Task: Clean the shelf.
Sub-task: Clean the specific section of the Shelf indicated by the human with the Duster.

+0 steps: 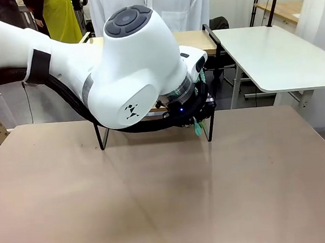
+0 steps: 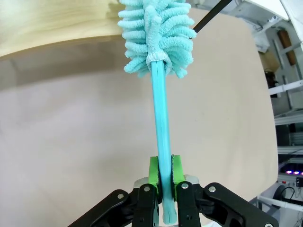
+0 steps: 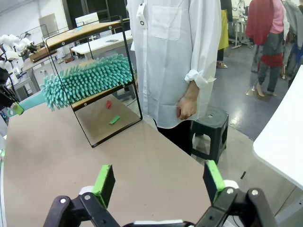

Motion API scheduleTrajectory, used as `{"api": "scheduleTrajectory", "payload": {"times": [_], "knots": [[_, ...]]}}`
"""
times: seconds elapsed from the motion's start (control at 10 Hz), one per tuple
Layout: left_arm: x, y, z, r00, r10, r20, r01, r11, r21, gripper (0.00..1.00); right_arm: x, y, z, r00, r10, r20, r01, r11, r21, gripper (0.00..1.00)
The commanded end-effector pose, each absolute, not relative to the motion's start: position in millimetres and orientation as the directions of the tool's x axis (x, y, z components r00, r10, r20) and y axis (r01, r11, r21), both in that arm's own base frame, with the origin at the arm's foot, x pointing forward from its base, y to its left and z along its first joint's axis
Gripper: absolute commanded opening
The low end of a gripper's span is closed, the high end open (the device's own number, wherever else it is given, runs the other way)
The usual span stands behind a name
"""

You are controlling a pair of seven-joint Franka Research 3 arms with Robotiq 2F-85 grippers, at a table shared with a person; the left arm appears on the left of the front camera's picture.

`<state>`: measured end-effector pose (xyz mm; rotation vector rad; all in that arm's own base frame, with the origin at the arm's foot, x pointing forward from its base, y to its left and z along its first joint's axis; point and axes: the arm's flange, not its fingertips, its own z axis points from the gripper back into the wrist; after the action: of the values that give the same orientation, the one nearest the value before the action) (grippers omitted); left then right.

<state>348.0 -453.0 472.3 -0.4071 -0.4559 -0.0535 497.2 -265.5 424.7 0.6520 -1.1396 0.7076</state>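
The shelf (image 1: pixel 194 39) stood at the middle of the table's (image 1: pixel 158 207) far edge, its long axis running along that edge, upright on thin black legs. From the front the left arm's bulk covered most of it, so I could see little more than the two front legs and one end of the top board.

The right wrist view showed both boards. A teal duster (image 3: pixel 85 79) lay over the lower one, its fluffy tip toward the person in a white coat (image 3: pixel 170 52) standing at the far edge and its handle running back out of the frame. On the tabletop beneath the shelf lay a red scrap (image 3: pixel 108 104) and a green scrap (image 3: pixel 114 120).

The left wrist view showed the left gripper (image 2: pixel 164 171) with its green pads clamped on the duster's handle. The handle ran straight away from the fingers to the head, which was over the board's near edge. So the shelf sat just beyond that gripper.

The right gripper (image 3: pixel 158 182) hung well apart from the shelf, its fingers spread wide and holding nothing.
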Motion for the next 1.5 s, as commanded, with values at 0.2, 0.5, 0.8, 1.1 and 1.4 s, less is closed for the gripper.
{"api": "scheduleTrajectory", "payload": {"times": [0.2, 0.5, 0.8, 1.1, 1.4], "knots": [[344.9, -440.1, 484.5, 0.897, 0.005, 0.442, 0.137, 0.947, -0.289, 0.13, 497.4, -264.4, 427.4, 0.25, 0.168, 0.954, -0.782, 0.616, 0.097, 1.0], [352.6, -415.7, 490.7, 0.906, 0.021, 0.422, 0.094, 0.963, -0.251, 0.13, 497.4, -264.4, 427.4, 0.25, 0.168, 0.954, -0.782, 0.616, 0.097, 1.0], [363.6, -375.2, 499.8, 0.91, 0.042, 0.413, 0.046, 0.978, -0.202, 0.13, 497.4, -264.4, 427.4, 0.25, 0.168, 0.954, -0.782, 0.616, 0.097, 1.0], [367.1, -334.9, 505.5, 0.909, 0.057, 0.414, 0.0, 0.991, -0.135, 0.13, 497.4, -264.4, 427.4, 0.25, 0.168, 0.954, -0.782, 0.616, 0.097, 1.0], [366.5, -303.2, 502.4, 0.903, 0.072, 0.424, -0.053, 0.997, -0.056, 0.13, 497.4, -264.4, 427.4, 0.25, 0.168, 0.954, -0.782, 0.616, 0.097, 1.0]]}}
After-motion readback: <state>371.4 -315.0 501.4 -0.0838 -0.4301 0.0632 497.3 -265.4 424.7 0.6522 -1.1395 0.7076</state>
